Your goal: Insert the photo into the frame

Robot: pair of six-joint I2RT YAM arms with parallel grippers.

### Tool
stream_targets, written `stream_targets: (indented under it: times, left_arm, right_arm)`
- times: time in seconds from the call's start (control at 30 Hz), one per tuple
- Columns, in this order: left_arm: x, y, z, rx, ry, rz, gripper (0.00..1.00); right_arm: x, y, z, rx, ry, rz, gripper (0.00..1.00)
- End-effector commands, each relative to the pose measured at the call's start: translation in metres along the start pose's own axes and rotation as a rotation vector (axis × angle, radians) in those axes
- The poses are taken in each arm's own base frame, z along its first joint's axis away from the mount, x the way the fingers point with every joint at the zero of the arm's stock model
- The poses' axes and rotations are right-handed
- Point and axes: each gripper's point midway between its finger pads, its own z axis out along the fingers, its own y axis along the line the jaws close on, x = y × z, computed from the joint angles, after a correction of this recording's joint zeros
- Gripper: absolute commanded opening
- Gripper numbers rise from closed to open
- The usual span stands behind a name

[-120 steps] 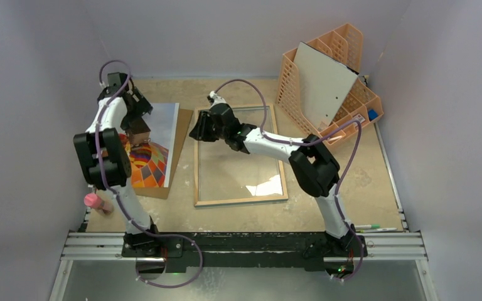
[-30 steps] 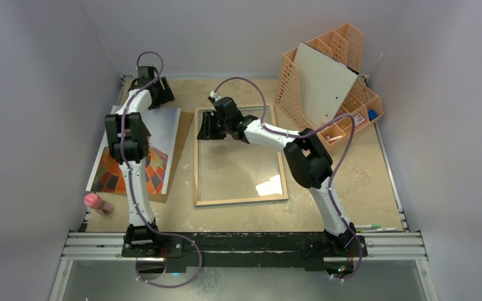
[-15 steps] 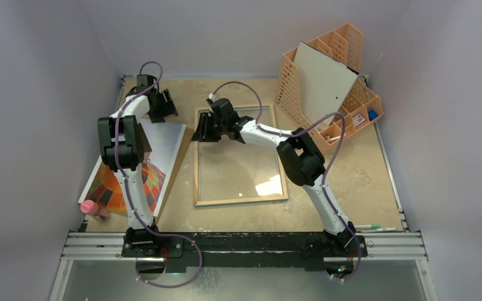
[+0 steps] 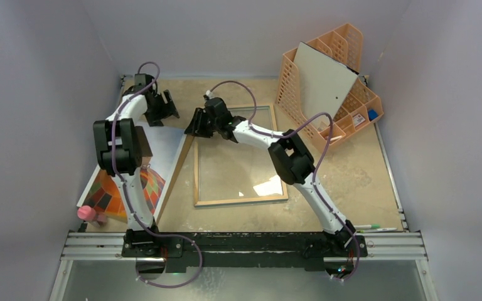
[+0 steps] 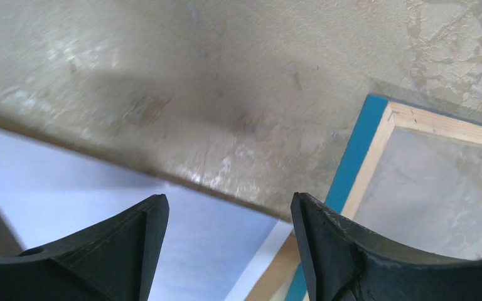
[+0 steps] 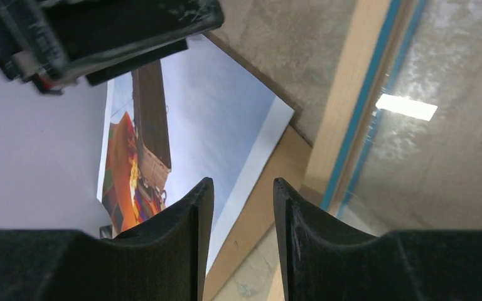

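- Reaching for the photo is the step in hand, by my judgement. It is not yet in the frame. It rests on a brown hardboard backing just left of the frame.
- Left gripper hovers over the photo's far edge, jaws spread wide, grasping nothing.
- Right gripper hangs by the frame's far-left corner, jaws narrowly parted, empty.
- Next move likely calls for pinching the thin paper edge, then carrying it rightward over the pane.
- Photo: flat rectangular paper.
- Frame: thin light-wood rim, blue edge, clear glass.
- Tabletop: mottled beige.
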Motion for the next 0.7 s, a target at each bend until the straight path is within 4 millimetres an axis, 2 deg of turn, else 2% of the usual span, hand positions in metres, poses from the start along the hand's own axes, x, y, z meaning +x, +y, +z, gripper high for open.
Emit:
stream_targets:
  times: [0.0, 0.2, 0.3, 0.37, 0.47, 0.67]
  left_arm:
    - [-0.021, -0.005, -0.055, -0.051, -0.142, -0.032, 0.76]
    - [-0.008, 0.018, -0.078, -0.159, -0.196, -0.069, 0.78]
    - [0.01, 0.034, -0.083, -0.221, -0.197, -0.112, 0.77]
    - [0.025, 0.042, -0.083, -0.238, -0.19, -0.134, 0.75]
    - [0.047, 0.054, -0.078, -0.267, -0.157, -0.147, 0.65]
    - [0.075, 0.072, -0.065, -0.322, -0.093, -0.158, 0.63]
  right_arm:
    - [-0.018, 0.03, 0.005, -0.006, -0.1, -0.032, 0.43]
    - [-0.015, 0.012, 0.025, 0.096, -0.142, -0.082, 0.44]
    - [-0.024, 0.002, 0.029, 0.184, -0.21, -0.132, 0.45]
    - [-0.033, -0.005, 0.028, 0.244, -0.265, -0.167, 0.46]
    - [-0.043, -0.017, 0.023, 0.317, -0.316, -0.198, 0.47]
    - [-0.044, -0.026, 0.027, 0.345, -0.328, -0.219, 0.48]
